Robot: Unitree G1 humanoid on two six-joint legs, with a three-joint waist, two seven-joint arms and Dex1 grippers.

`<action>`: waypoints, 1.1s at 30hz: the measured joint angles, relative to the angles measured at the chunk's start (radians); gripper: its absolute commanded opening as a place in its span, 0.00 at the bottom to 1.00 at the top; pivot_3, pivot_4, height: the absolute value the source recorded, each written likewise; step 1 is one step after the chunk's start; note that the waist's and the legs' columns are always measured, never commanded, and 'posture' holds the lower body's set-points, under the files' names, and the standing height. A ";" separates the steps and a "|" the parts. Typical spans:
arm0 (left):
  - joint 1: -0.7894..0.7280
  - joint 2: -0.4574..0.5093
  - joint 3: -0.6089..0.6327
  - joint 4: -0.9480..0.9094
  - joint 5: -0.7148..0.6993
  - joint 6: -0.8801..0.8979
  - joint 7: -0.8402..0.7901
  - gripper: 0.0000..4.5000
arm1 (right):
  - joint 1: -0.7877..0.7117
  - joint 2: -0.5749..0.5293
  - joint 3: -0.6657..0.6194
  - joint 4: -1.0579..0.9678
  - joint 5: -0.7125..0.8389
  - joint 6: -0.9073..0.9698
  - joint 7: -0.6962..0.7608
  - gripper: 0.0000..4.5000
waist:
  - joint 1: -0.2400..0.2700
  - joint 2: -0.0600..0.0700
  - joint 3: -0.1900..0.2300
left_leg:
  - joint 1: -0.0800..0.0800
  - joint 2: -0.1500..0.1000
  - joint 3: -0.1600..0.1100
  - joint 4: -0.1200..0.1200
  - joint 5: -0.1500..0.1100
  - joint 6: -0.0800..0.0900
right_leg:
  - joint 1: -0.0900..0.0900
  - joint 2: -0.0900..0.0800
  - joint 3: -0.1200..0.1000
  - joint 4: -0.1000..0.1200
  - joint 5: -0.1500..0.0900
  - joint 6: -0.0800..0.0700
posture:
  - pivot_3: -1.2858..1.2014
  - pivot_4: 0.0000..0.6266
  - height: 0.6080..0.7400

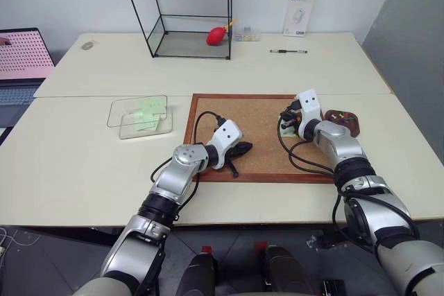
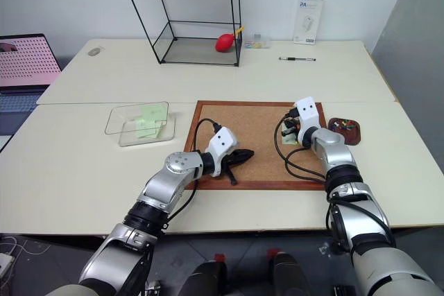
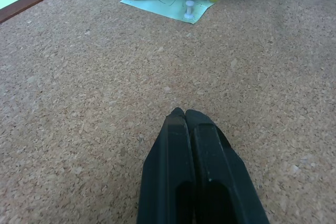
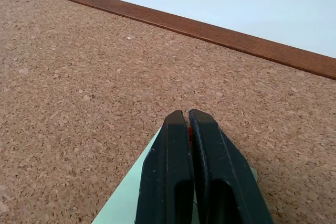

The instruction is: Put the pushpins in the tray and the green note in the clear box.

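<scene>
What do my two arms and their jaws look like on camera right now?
Both arms have silver-grey segmented shells with black joints. Each wrist carries a white block marked with small dark dots, trailing looped black cables. The left gripper and right gripper end in two matte black, tapered jaws.

I can read one marking. A white retail package [image 1: 300, 12] with a blue top stands upright against the wall at the far edge of my surface [image 1: 83, 164], behind the corkboard [image 1: 260, 133] and near a pen [image 1: 288, 51]. Its upper part carries the characters "2A" in dark print, legible in both eye views. Smaller print lines below that marking cannot be resolved. Faint pen strokes show on the green note [image 3: 167, 3] lying on the corkboard in my left wrist view; they cannot be read as characters. I can read no other label, brand, number or sign on any item.
</scene>
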 measured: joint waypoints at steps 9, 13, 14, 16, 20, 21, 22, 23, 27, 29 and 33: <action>-0.002 0.001 -0.001 0.011 0.008 -0.018 -0.001 0.00 | 0.000 -0.003 -0.001 -0.013 0.000 0.004 0.010 0.01 | 0.000 0.000 0.000 | 0.000 0.000 0.000 0.000 0.000 0.000 | 0.000 0.000 0.000 0.000 0.000 0.000 | 0.52 0.24 1.00; -0.002 0.001 -0.001 0.012 0.008 -0.020 -0.001 0.00 | 0.000 -0.004 -0.004 -0.021 0.002 0.014 0.014 0.01 | 0.000 0.000 0.000 | 0.000 0.000 0.000 0.000 0.000 0.000 | 0.000 0.000 0.000 0.000 0.000 0.000 | 0.52 0.24 1.00; -0.002 0.001 -0.001 0.012 0.008 -0.020 -0.001 0.00 | 0.000 -0.004 -0.005 -0.024 0.003 0.019 0.015 0.01 | 0.000 0.000 0.000 | 0.000 0.000 0.000 0.000 0.000 0.000 | 0.000 0.000 0.000 0.000 0.000 0.000 | 0.52 0.24 1.00; -0.002 0.002 -0.001 0.012 0.008 -0.020 -0.001 0.00 | 0.000 -0.005 -0.006 -0.032 0.004 0.028 0.017 0.01 | -0.001 0.000 0.000 | 0.000 0.000 0.000 0.000 0.000 0.000 | 0.000 0.000 0.000 0.000 0.000 0.000 | 0.52 0.24 1.00; -0.001 0.003 -0.001 0.011 0.009 -0.020 -0.001 0.00 | 0.000 -0.006 -0.010 -0.051 0.005 0.046 0.021 0.01 | -0.002 0.000 0.000 | 0.001 0.000 0.000 0.000 0.000 0.000 | 0.000 0.000 0.000 0.001 0.000 0.001 | 0.52 0.24 1.00; -0.001 0.003 -0.001 0.011 0.009 -0.020 -0.001 0.00 | 0.000 -0.007 -0.012 -0.054 0.005 0.051 0.023 0.01 | -0.003 0.000 0.000 | 0.001 0.000 0.000 0.000 0.000 0.000 | 0.000 0.000 0.000 0.001 0.000 0.001 | 0.52 0.24 1.00; 0.000 0.004 -0.001 0.011 0.009 -0.020 -0.001 0.00 | 0.000 -0.009 -0.013 -0.058 0.005 0.055 0.024 0.01 | -0.003 0.000 0.000 | 0.001 0.000 0.000 0.000 0.000 0.000 | 0.000 0.000 0.000 0.001 0.000 0.001 | 0.52 0.24 1.00; 0.000 0.004 -0.002 0.011 0.009 -0.020 -0.001 0.00 | 0.000 -0.010 -0.014 -0.061 0.005 0.060 0.023 0.01 | -0.004 0.000 0.000 | 0.001 0.000 0.000 0.000 0.000 0.000 | 0.000 0.000 0.000 0.001 -0.001 0.002 | 0.52 0.24 1.00; 0.000 0.005 -0.002 0.012 0.009 -0.020 -0.001 0.00 | 0.000 -0.012 -0.021 -0.077 0.007 0.079 0.023 0.01 | -0.007 0.000 0.000 | 0.001 0.000 0.000 0.000 0.000 0.000 | 0.000 0.000 0.000 0.001 -0.002 0.003 | 0.52 0.24 1.00; 0.000 0.005 -0.003 0.013 0.009 -0.020 -0.001 0.00 | 0.000 -0.013 -0.031 -0.093 0.016 0.091 0.024 0.01 | -0.008 0.000 0.000 | 0.001 0.000 0.000 0.000 0.000 0.000 | 0.000 0.000 0.000 0.001 -0.002 0.004 | 0.52 0.24 1.00; 0.000 0.005 -0.004 0.014 0.009 -0.020 -0.001 0.00 | 0.000 -0.017 -0.056 -0.126 0.041 0.122 0.023 0.01 | -0.008 0.001 0.000 | 0.001 0.000 0.000 0.000 0.000 0.000 | 0.000 0.000 0.000 0.001 -0.002 0.004 | 0.52 0.24 1.00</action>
